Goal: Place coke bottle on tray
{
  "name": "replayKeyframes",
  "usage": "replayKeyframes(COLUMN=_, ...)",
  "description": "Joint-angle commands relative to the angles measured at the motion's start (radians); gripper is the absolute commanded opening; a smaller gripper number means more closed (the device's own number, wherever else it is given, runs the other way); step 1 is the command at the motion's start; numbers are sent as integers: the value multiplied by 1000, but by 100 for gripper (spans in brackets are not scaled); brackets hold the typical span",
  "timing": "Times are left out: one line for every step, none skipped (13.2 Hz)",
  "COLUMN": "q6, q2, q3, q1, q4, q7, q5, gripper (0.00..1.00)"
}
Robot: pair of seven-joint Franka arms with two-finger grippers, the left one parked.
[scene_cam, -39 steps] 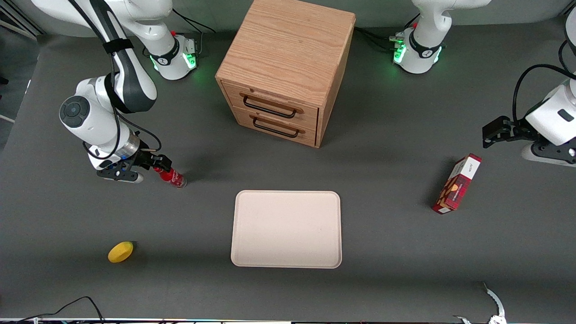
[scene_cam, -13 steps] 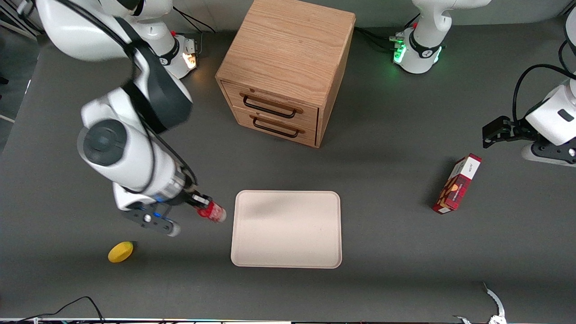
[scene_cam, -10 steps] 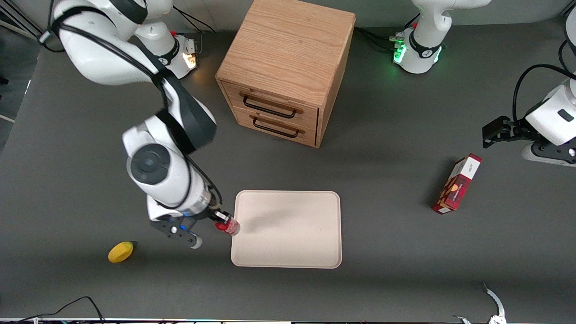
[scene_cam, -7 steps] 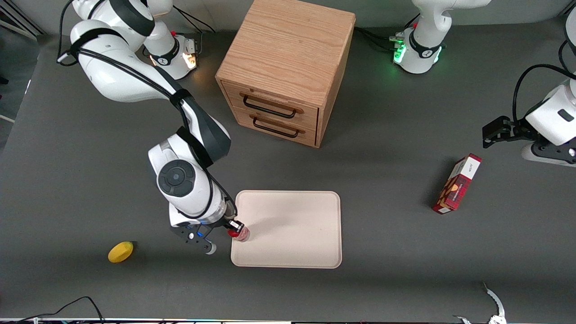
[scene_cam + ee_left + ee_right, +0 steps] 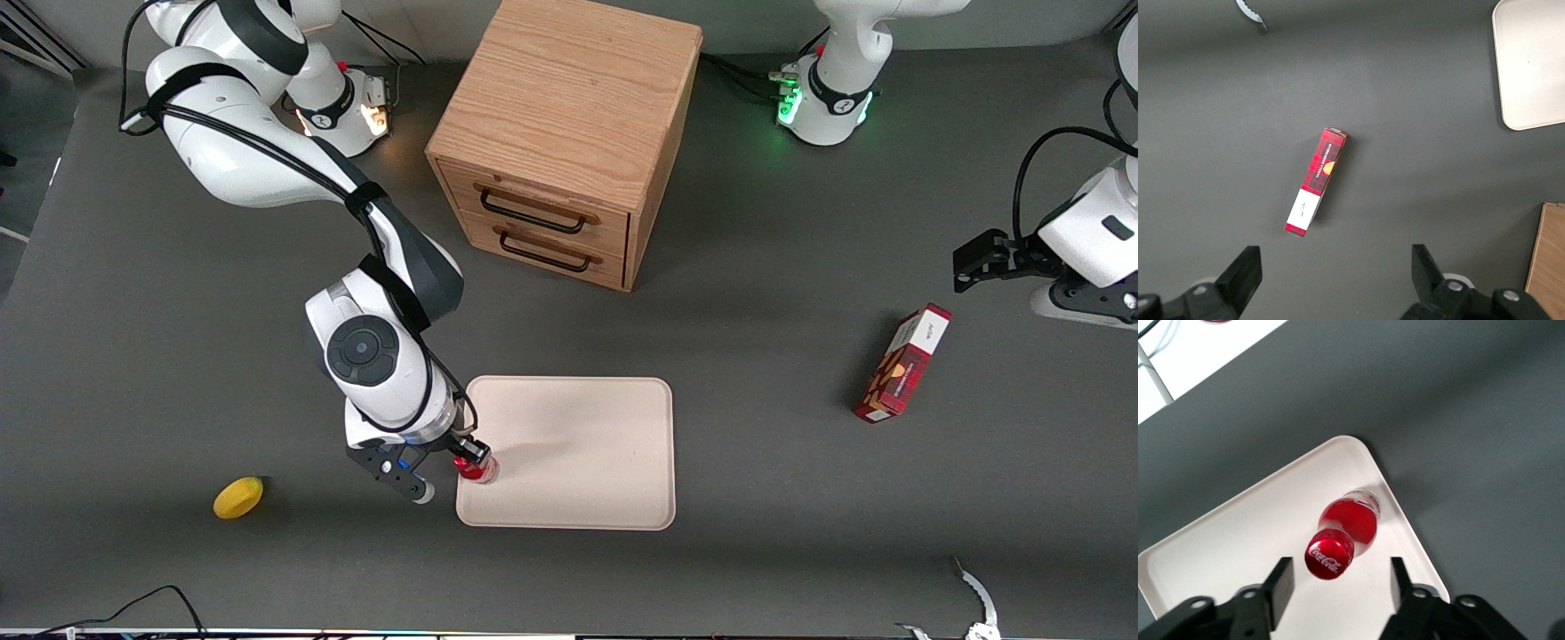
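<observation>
The coke bottle (image 5: 478,468), with a red cap and red label, stands on the cream tray (image 5: 578,453) close to the rim at the working arm's end, near the corner nearer the front camera. My right gripper (image 5: 468,454) hangs just above it. In the right wrist view the gripper (image 5: 1338,587) is open. Its two black fingers (image 5: 1278,590) stand well apart on either side of the red cap (image 5: 1329,553) and do not touch it. The bottle (image 5: 1351,523) stands on the tray (image 5: 1238,540) close to a rounded corner.
A wooden drawer cabinet (image 5: 569,133) stands farther from the front camera than the tray. A yellow lemon (image 5: 238,497) lies toward the working arm's end. A red rectangular carton (image 5: 902,363) lies toward the parked arm's end, and shows in the left wrist view (image 5: 1317,181).
My gripper carried the bottle from the table at the working arm's end to the tray's near corner. Over the last half second it shifted a little.
</observation>
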Motion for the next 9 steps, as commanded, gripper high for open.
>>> replayKeyframes(q6=-48, q2=-80, q3=12, q1=-8, q4=-11, q7=20, q5=-34, gripper=100)
replayKeyframes(q6=-108, q2=-128, q3=27, q1=-17, q4=-11, q7=-16, q5=-31, gripper=100)
replayKeyframes(q6=-193, q2=-197, q3=58, q1=-35, q4=-11, q7=-105, q5=-25, gripper=100)
replayKeyframes(q6=-291, q2=-252, q3=91, q1=-67, q4=-11, q7=-198, q5=-9, gripper=100)
replayKeyframes(q6=-399, q2=-319, q3=131, q1=-106, q4=-11, q7=-291, q5=30, gripper=100)
replayKeyframes(q6=-494, q2=-397, q3=136, q1=-135, q4=-13, q7=-373, q5=88, gripper=100)
replayKeyframes(q6=-584, q2=-470, q3=129, q1=-164, q4=-14, q7=-461, q5=142, gripper=100)
replayKeyframes(q6=-646, q2=-526, q3=113, q1=-201, q4=-16, q7=-557, q5=175, gripper=100)
replayKeyframes(q6=-704, q2=-579, q3=75, q1=-227, q4=-27, q7=-672, q5=222, gripper=100)
